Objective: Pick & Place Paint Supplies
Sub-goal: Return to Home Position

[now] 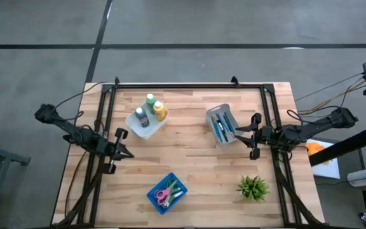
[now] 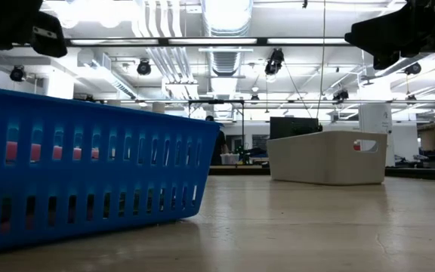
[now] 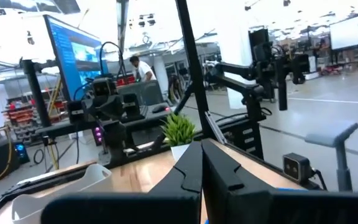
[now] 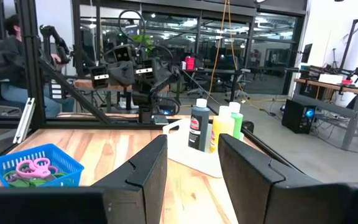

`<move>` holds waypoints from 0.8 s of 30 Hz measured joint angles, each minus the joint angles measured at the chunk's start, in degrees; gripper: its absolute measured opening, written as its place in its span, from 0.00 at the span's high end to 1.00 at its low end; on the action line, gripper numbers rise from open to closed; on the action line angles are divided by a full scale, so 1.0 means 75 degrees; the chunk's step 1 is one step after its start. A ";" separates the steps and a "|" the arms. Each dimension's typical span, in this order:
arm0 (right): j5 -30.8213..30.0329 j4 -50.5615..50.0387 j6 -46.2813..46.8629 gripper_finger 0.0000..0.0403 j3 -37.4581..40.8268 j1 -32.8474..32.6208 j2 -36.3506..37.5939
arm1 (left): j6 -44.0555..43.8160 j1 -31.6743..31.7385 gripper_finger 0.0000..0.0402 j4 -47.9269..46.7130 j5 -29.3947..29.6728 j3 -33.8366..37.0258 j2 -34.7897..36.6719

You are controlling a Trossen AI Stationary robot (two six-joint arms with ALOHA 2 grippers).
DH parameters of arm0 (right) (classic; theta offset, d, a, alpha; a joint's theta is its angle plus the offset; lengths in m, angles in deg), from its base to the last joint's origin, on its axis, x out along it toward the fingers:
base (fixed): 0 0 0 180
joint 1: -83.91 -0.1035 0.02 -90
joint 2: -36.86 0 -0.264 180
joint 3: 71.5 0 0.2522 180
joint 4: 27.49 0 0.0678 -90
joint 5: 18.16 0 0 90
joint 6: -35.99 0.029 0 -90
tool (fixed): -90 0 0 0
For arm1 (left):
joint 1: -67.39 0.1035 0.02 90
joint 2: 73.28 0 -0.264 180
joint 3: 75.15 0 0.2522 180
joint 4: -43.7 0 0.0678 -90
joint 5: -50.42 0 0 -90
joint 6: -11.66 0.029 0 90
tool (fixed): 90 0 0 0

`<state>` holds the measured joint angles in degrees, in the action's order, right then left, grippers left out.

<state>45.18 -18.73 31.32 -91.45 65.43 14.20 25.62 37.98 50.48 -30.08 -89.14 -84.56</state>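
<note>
Homing looks the step in hand: left gripper [image 3: 201, 152] pinched empty at the tabletop's [image 1: 196, 165] left edge, right gripper [image 4: 192, 146] part open at its right, three coloured plastic squeeze bottles [image 1: 150, 109] in their white tray [image 1: 143, 132] toward the far edge; only retreat remains

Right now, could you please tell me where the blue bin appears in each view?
High view: blue bin, bottom centre.
Low view: the bin fills the left side.
Left wrist view: not clearly in it.
Right wrist view: the bin stands apart from the bottle tray.
Shared landmark: that tray, high view upper centre-left.
</note>
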 joint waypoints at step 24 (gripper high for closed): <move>-0.0041 -0.0174 0.0018 0.65 0.0003 -0.0003 -0.0009 | -0.0099 -0.0015 1.00 -0.2728 -0.0010 -0.0169 0.1485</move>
<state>44.87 -20.03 31.46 -91.43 65.41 14.14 24.88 37.87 30.02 -30.15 -90.41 -73.42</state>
